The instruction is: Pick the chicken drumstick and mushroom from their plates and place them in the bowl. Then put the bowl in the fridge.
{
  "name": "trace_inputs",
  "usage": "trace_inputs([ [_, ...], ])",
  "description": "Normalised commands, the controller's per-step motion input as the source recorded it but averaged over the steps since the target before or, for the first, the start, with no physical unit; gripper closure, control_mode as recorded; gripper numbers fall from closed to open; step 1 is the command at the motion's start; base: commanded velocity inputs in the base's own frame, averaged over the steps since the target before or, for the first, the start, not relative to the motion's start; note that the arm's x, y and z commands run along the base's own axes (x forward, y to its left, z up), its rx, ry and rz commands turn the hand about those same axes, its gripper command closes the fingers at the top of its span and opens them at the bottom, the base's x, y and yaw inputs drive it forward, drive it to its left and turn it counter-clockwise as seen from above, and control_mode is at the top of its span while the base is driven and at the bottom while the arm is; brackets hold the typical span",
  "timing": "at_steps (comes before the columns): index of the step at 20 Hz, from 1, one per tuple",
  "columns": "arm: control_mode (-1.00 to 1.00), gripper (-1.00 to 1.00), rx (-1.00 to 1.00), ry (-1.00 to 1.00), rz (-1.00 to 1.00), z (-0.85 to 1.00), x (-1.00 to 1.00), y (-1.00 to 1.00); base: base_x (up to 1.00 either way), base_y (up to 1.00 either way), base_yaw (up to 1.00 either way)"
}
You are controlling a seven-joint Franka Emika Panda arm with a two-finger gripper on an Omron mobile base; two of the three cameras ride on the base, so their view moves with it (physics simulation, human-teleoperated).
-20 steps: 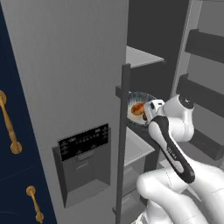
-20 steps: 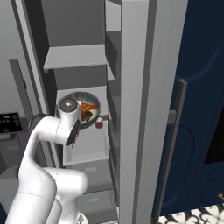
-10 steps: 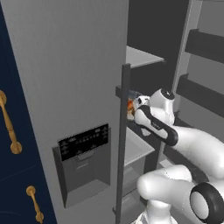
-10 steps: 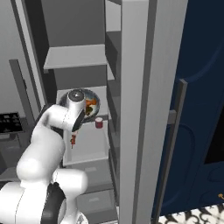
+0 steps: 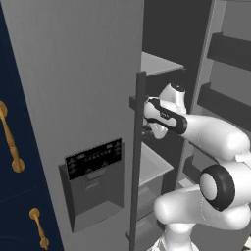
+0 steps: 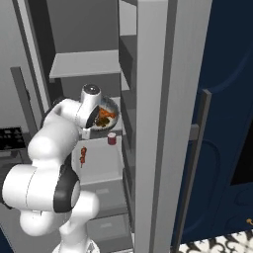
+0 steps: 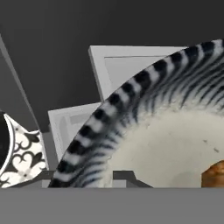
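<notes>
The fridge (image 5: pixel 73 73) stands open, and my arm reaches onto its middle shelf (image 6: pixel 99 158). The dark speckled bowl (image 6: pixel 105 116) is in the air above that shelf, with the orange-brown chicken drumstick (image 6: pixel 104 118) inside it. My gripper (image 6: pixel 95 120) is at the bowl's near rim; its fingers are hidden, so its state is unclear. Close up in the hand view are the bowl's striped rim (image 7: pixel 131 96), its pale inside, and one end of the drumstick (image 7: pixel 214 175). I cannot make out the mushroom. The plates are out of view.
A small red can (image 6: pixel 112 139) stands on the same shelf just below and in front of the bowl, and a small orange-red item (image 6: pixel 83 155) lies nearer the front. The closed fridge door with its dispenser panel (image 5: pixel 95 157) and bar handle (image 5: pixel 137 147) hems in the arm's left side.
The arm has swung forward and stretched deeper into the fridge, and the bowl is now further back above the shelf. The elbow now sits low and in front.
</notes>
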Motion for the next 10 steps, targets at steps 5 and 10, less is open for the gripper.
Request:
trace_inputs([
  [5, -1.0, 1.0, -0.03, -0.15, 0.01, 0.0, 0.13, 0.19, 0.0, 0.0, 0.0],
  [10, -1.0, 1.0, -0.12, -0.16, 0.12, 0.01, 0.02, 0.21, 0.0, 0.0, 0.0],
])
